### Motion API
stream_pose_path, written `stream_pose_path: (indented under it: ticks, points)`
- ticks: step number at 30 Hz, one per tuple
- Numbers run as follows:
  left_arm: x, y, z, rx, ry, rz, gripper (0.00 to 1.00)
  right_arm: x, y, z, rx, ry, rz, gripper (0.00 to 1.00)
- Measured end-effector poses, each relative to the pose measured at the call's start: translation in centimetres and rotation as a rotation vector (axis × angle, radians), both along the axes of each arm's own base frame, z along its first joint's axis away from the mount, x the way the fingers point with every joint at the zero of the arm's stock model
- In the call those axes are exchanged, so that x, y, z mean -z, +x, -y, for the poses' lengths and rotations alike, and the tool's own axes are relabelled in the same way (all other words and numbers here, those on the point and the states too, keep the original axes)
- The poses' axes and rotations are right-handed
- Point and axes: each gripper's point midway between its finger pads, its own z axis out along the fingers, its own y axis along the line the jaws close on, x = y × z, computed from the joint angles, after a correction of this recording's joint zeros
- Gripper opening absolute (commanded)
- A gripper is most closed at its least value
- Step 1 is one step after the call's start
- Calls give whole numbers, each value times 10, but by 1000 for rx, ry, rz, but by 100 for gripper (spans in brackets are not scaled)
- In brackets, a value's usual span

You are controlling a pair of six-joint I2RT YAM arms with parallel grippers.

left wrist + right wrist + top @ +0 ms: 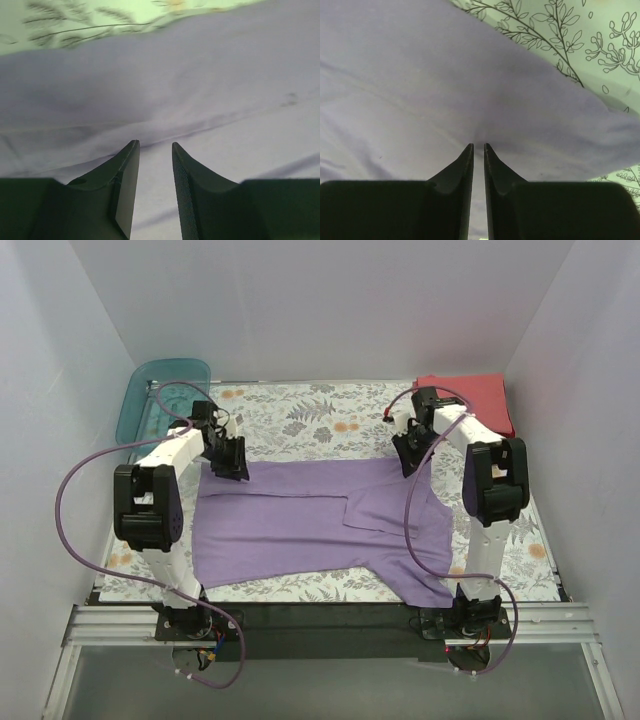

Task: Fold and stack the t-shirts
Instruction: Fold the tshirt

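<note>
The lavender-purple t-shirt (pixel 300 525) lies spread on the table, with its far part folded in toward the middle. My left gripper (pixel 232 462) is low over the shirt's far left corner. In the left wrist view its jaws (pixel 154 146) stand a little apart with flat purple cloth (pixel 165 90) under them and nothing held. My right gripper (pixel 408 458) is at the shirt's far right edge. In the right wrist view its jaws (pixel 479 146) are nearly together, and the purple cloth (pixel 445 90) puckers at their tips. The coral-red t-shirt (pixel 468 400) lies folded at the back right.
A teal translucent bin (pixel 160 400) stands at the back left corner. The floral tablecloth (pixel 300 420) shows behind the shirt and along the near edge. White walls enclose the left, right and back sides.
</note>
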Motion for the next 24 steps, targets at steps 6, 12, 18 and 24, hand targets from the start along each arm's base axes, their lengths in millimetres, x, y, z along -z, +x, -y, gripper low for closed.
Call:
stream_pose_path:
  ticks: [6, 12, 18, 24]
  points:
    - [42, -6, -37, -45, 107, -81, 30, 13, 9, 6, 6, -96, 30, 17]
    - [47, 12, -39, -48, 110, -93, 28, 28, 21, 21, 34, -187, 68, 15]
    - [46, 63, -38, -73, 62, -56, 27, 28, 53, 26, 50, -232, 111, 15]
    - [44, 93, -40, -86, 28, -12, 28, 25, 106, 24, 67, -242, 215, 17]
